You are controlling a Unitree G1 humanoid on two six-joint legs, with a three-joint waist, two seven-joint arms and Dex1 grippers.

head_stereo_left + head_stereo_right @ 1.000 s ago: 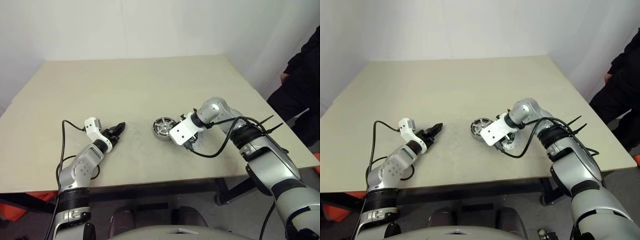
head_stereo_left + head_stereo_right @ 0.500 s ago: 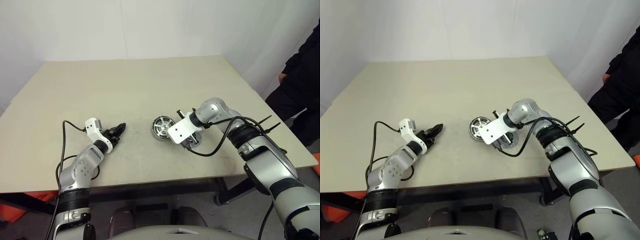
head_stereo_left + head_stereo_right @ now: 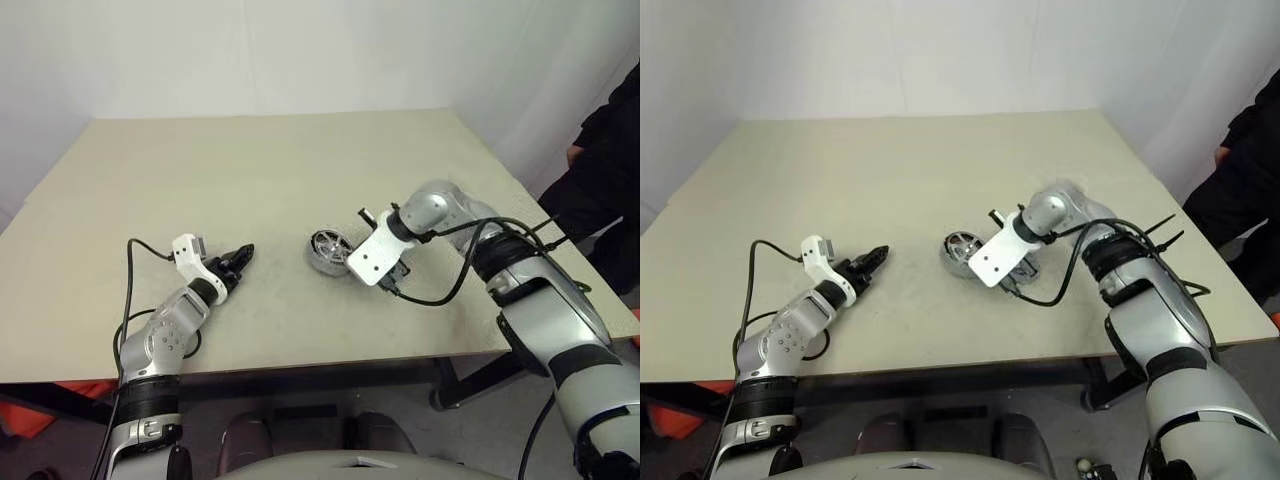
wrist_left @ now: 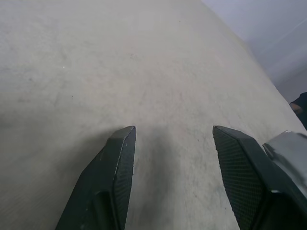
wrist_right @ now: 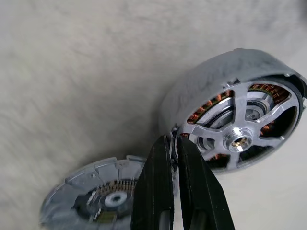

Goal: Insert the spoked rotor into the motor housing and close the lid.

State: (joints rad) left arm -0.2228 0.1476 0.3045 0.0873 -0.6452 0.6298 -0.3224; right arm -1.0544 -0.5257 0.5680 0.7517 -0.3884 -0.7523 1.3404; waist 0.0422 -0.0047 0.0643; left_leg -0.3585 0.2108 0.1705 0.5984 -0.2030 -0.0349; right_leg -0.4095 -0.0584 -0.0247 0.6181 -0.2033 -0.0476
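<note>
Left gripper [image 3: 243, 254] resting idle on the table [image 3: 260, 170], fingers apart, holding nothing. At centre, spoked rotor [image 5: 240, 136] already seated in motor housing [image 5: 216, 81]. Right gripper [image 5: 173, 146] pinched shut on the housing's rim; lid [image 5: 96, 196] lying beside the housing, not yet fitted

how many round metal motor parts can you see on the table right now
2. The motor housing, spoked rotor already seated inside, stands tilted by the right gripper; the lid lies beside it. Others may be hidden.

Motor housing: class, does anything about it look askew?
Yes. The motor housing, spoked rotor inside, is tipped up on edge rather than flat on the table, its rim apparently pinched by the shut right claw. The lid lies beside it, off.
</note>
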